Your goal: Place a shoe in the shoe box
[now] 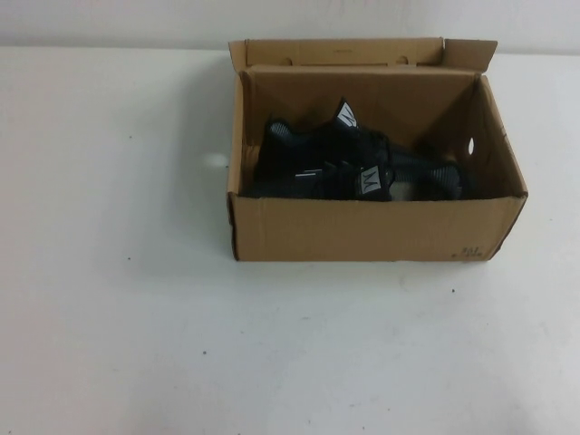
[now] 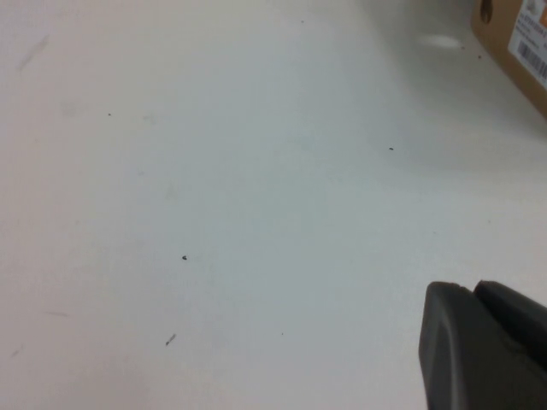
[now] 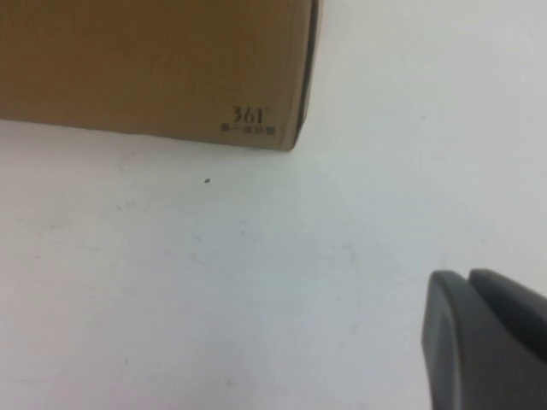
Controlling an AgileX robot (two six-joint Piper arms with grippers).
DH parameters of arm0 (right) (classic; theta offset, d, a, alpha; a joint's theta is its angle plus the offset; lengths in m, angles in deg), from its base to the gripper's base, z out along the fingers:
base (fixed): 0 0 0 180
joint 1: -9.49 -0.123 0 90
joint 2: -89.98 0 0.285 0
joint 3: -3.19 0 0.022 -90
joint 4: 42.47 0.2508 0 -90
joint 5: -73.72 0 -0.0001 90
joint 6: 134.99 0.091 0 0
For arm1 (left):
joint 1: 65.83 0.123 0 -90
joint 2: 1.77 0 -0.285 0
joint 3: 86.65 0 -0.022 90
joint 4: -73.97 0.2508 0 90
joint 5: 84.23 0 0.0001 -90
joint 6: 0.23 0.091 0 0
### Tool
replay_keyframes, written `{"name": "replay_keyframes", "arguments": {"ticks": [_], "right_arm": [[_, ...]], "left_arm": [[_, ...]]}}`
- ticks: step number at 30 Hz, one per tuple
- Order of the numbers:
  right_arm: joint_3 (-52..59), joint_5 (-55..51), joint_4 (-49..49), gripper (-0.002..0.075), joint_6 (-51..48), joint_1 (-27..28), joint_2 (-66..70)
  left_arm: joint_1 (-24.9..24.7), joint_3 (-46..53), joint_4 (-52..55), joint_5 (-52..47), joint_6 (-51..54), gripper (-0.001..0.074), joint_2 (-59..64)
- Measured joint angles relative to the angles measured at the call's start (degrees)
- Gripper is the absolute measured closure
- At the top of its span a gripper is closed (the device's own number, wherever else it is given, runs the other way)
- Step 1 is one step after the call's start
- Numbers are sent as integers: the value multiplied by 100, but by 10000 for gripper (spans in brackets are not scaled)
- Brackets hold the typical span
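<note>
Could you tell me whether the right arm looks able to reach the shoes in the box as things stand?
Probably yes: the shoe box stands open-topped, both shoes exposed. The right gripper sits near its front corner, the left gripper beside its other end.

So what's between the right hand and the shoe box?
Only bare white table, the right wrist view shows. The right hand is apart from the shoe box.

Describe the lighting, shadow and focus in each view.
High view: soft and washed out, the shoe box shadowing the shoes inside.
Left wrist view: pale table, bright glare patch, left gripper a dark blur.
Right wrist view: box print readable but soft, right gripper blurred.
</note>
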Motion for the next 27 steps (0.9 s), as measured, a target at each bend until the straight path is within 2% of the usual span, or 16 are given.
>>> {"name": "replay_keyframes", "arguments": {"ticks": [27], "right_arm": [[0,-100,18,742,48,0,0]], "left_arm": [[0,0,4,0,0,736,0]]}}
